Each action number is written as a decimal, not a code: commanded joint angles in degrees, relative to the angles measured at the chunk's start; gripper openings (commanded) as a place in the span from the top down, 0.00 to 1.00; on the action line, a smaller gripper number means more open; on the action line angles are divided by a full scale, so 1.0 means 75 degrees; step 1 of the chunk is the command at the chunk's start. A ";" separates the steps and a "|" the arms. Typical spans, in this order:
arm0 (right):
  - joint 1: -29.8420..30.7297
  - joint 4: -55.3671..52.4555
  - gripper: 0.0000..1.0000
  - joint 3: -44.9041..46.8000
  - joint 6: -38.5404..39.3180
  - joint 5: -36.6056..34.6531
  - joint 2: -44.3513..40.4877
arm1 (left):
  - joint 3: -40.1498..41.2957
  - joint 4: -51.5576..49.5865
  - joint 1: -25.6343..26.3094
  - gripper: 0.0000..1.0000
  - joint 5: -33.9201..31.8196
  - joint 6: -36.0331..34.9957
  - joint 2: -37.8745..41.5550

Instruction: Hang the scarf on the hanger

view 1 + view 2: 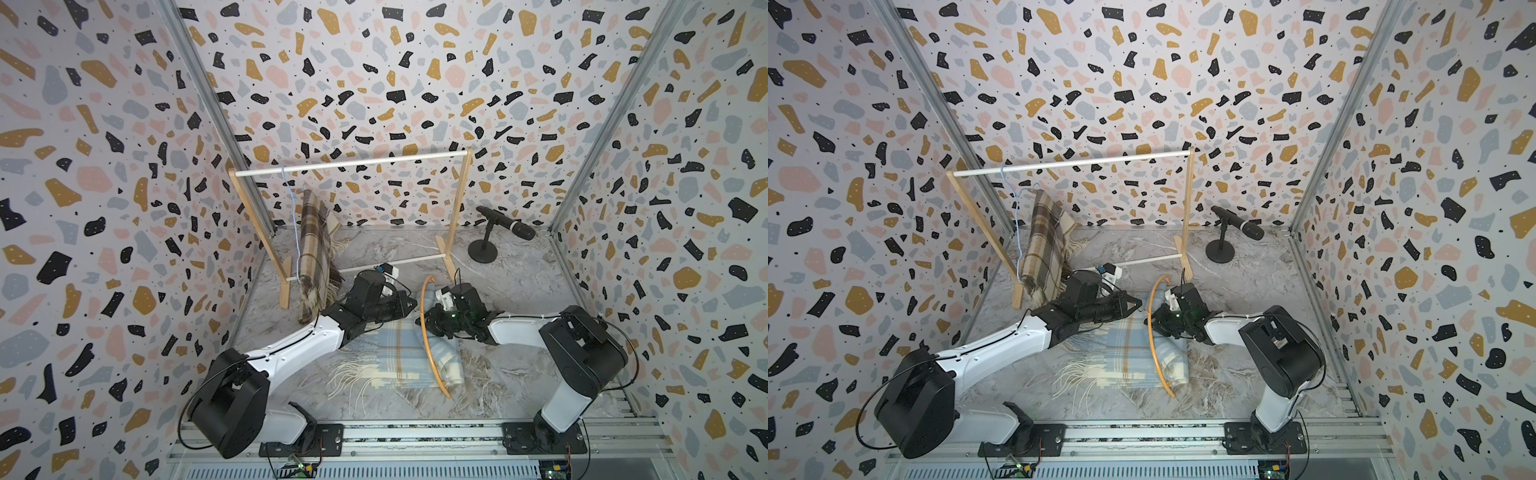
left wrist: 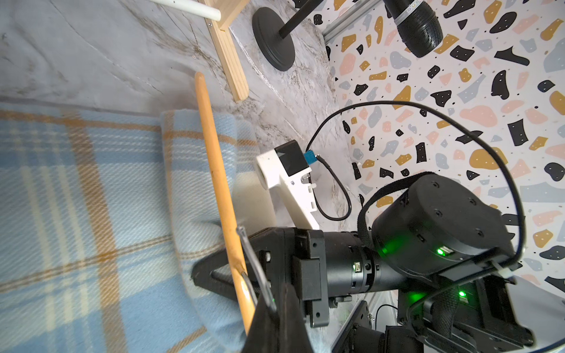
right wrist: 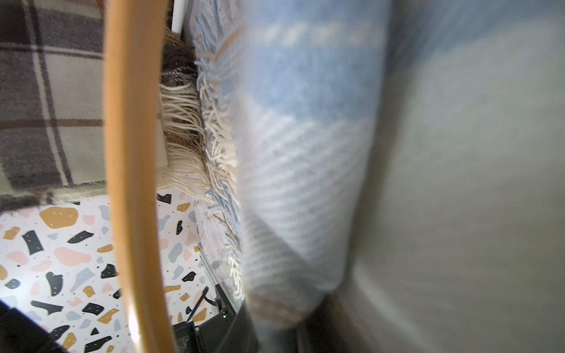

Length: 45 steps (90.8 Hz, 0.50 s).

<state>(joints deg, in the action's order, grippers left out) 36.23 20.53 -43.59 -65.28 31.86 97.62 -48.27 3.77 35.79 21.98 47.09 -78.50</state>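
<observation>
A light blue plaid scarf [image 1: 390, 357] [image 1: 1121, 353] with pale fringe lies on the marble table between my two arms. An orange wooden hanger [image 1: 424, 332] [image 1: 1152, 332] arcs over it, with cloth on both sides of the arc. My left gripper [image 1: 409, 307] [image 2: 269, 308] is shut on the hanger's metal hook. My right gripper [image 1: 432, 320] [image 1: 1158, 318] sits low just beyond the arc, at a rolled fold of the scarf [image 3: 299, 152]. That fold runs blurred down to its jaws, so their gap does not show. The hanger [image 3: 134, 152] passes close beside it.
A wooden rack with a white rail [image 1: 353, 162] stands at the back. From its left end hangs a brown plaid scarf [image 1: 316, 245] on a thin blue hanger [image 1: 291, 208]. A black microphone on a round stand [image 1: 505, 226] is at the back right. Patterned walls close in three sides.
</observation>
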 commanded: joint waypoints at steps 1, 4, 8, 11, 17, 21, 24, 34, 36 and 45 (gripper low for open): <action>0.0214 -0.0700 0.69 -0.0139 0.0718 0.0098 -0.0719 | -0.0280 0.0195 0.0167 1.00 0.0166 -0.0181 0.0030; 0.0179 -0.0961 0.66 -0.0173 0.0920 0.0049 -0.0893 | -0.0280 0.0153 0.0172 1.00 0.0149 -0.0208 0.0042; 0.0128 -0.1356 0.63 -0.0216 0.1201 0.0004 -0.1079 | -0.0279 0.0114 0.0172 1.00 0.0120 -0.0228 0.0056; 0.0070 -0.1632 0.60 -0.0270 0.1392 -0.0023 -0.1247 | -0.0287 0.0080 0.0176 1.00 0.0098 -0.0248 0.0066; -0.0054 -0.2256 0.56 -0.0408 0.1816 -0.0051 -0.1540 | -0.0290 0.0047 0.0167 1.00 0.0065 -0.0271 0.0082; -0.0140 -0.2559 0.54 -0.0494 0.2038 -0.0038 -0.1696 | -0.0279 0.0021 0.0173 1.00 0.0053 -0.0278 0.0102; -0.0207 -0.2697 0.53 -0.0528 0.2144 0.0020 -0.1787 | -0.0279 0.0024 0.0173 1.00 0.0035 -0.0284 0.0102; -0.0455 -0.2724 0.52 -0.0557 0.2073 0.0284 -0.1959 | -0.0270 -0.0010 0.0168 1.00 0.0004 -0.0293 0.0109; -0.0499 -0.2691 0.52 -0.0561 0.2001 0.0325 -0.1979 | -0.0268 -0.0010 0.0172 1.00 -0.0008 -0.0294 0.0116; -0.0607 -0.2395 0.52 -0.0584 0.1721 0.0434 -0.2015 | -0.0267 -0.0044 0.0172 1.00 -0.0012 -0.0307 0.0127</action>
<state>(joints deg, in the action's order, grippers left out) 32.40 1.15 -45.23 -52.10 31.86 84.60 -49.04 2.61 36.51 21.93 46.06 -78.17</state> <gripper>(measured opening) 0.479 0.050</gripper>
